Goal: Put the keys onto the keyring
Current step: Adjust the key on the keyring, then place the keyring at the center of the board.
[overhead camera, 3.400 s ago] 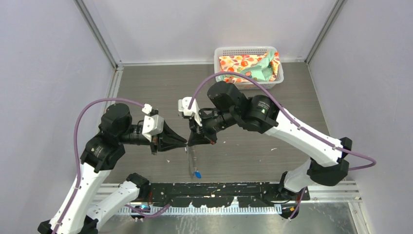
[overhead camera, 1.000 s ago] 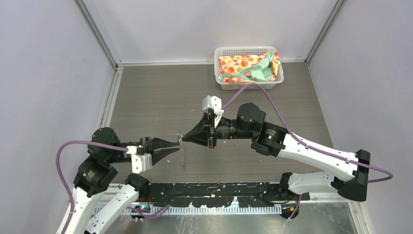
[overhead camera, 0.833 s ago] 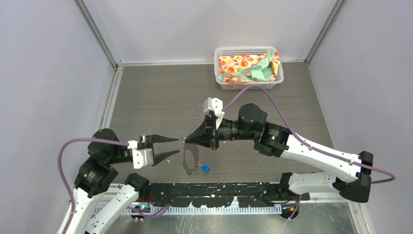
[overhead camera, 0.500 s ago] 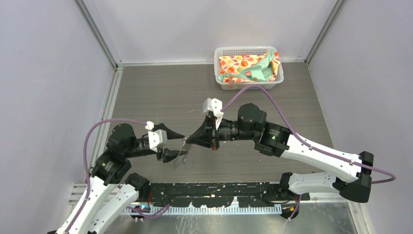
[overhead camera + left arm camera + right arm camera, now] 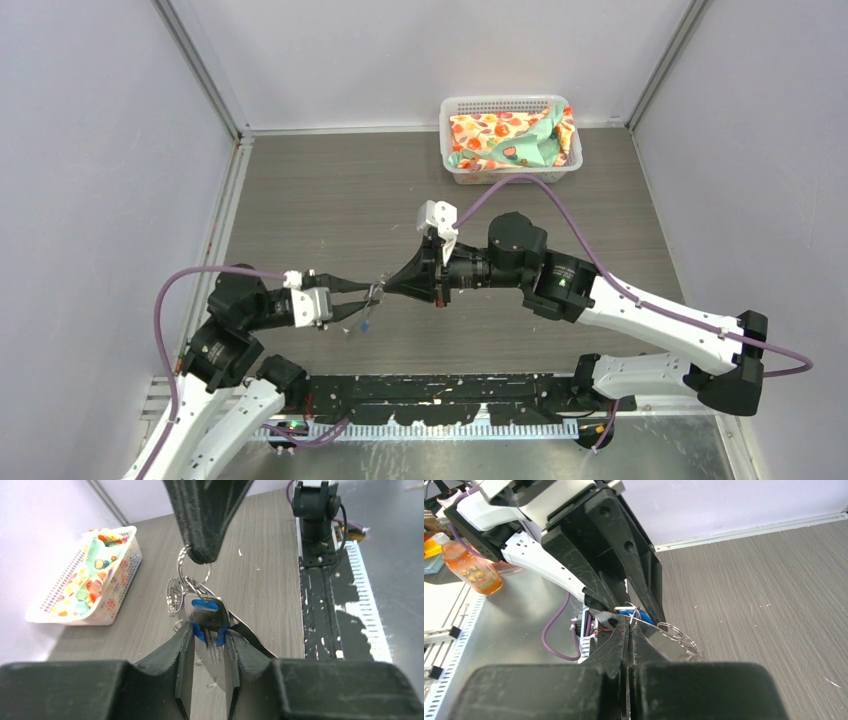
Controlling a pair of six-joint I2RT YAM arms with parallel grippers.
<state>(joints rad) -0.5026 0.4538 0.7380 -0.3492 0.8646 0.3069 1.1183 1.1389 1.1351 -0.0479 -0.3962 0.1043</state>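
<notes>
From the top view, the left gripper and the right gripper meet tip to tip above the middle of the table. The right one sits at 3 o'clock of the left. The keyring is a faint glint between the two tips, and a blue speck of key hangs just at 6 o'clock of the left tips. A white basket of patterned cloth stands far off at 1 o'clock.

In the left wrist view, the left gripper has its fingers drawn narrow and clamped on the key. The blue head pokes out at 12 o'clock and the silver blade runs down between the fingers. The right gripper comes in from 12 o'clock, pressed together on a wire loop of the keyring, which hangs touching the key's head.

In the right wrist view, the right gripper has its fingers together and pinches the wire at their very tip. The key shows blue just at 1 o'clock of that tip, inside the left gripper. Loose loops of the keyring trail towards 3 o'clock.
</notes>
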